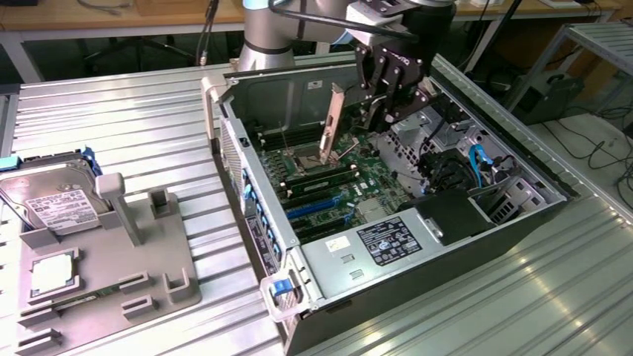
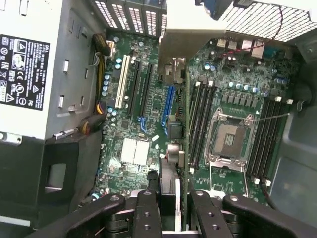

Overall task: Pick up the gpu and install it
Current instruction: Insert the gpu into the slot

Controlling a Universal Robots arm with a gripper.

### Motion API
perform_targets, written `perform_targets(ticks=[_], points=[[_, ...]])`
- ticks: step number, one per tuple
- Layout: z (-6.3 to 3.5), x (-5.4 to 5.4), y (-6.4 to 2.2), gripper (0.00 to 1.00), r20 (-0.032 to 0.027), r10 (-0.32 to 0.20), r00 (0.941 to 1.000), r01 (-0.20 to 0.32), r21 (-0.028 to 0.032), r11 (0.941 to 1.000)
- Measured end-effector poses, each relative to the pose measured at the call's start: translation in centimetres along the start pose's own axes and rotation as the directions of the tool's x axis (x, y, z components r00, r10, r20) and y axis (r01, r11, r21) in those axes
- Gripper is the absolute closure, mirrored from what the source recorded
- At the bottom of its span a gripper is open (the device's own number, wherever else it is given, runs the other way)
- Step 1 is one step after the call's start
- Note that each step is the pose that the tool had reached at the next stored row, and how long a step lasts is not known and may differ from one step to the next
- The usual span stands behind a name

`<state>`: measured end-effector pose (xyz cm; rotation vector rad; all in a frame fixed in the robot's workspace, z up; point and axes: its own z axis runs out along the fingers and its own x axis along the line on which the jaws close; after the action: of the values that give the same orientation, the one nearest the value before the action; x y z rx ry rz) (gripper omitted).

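The gpu (image 1: 337,113) hangs upright inside the open computer case (image 1: 259,215), silver end bracket toward the case's rear wall. My gripper (image 1: 382,119) is shut on its far end, above the motherboard (image 1: 342,194). In the wrist view the gpu (image 2: 173,130) appears edge-on, running from its silver bracket down to my gripper (image 2: 174,201), whose black fingers (image 2: 146,213) clamp it from both sides. The card sits over the blue expansion slot (image 2: 168,101), still above the board, between the black slots (image 2: 144,89) and the memory slots (image 2: 202,124).
A power supply (image 1: 388,239) fills the case's near end, with cables (image 1: 476,165) at the exterior view's right. The empty processor socket (image 2: 228,135) lies beside the memory slots. Outside, a grey fixture (image 1: 109,274) holds a hard drive (image 1: 47,202) and a square chip (image 1: 55,271).
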<state>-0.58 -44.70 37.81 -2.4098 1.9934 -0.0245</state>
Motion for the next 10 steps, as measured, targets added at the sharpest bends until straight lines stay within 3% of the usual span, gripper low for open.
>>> perform_targets(ticks=[1,3,5,10], points=[[0.02,0.00,0.01,0.72,0.0006,0.000,1.0000,0.000,-0.0038,1.0000],[0.03,0.01,0.00,0.72,0.0008,0.000,1.0000,0.000,-0.0042,1.0000],[0.17,0.02,0.01,0.72,-0.0002,0.038,0.9993,-0.038,-0.0044,0.9993],[0.35,0.00,0.06,0.72,-0.0003,0.048,0.9989,-0.048,-0.0043,0.9989]])
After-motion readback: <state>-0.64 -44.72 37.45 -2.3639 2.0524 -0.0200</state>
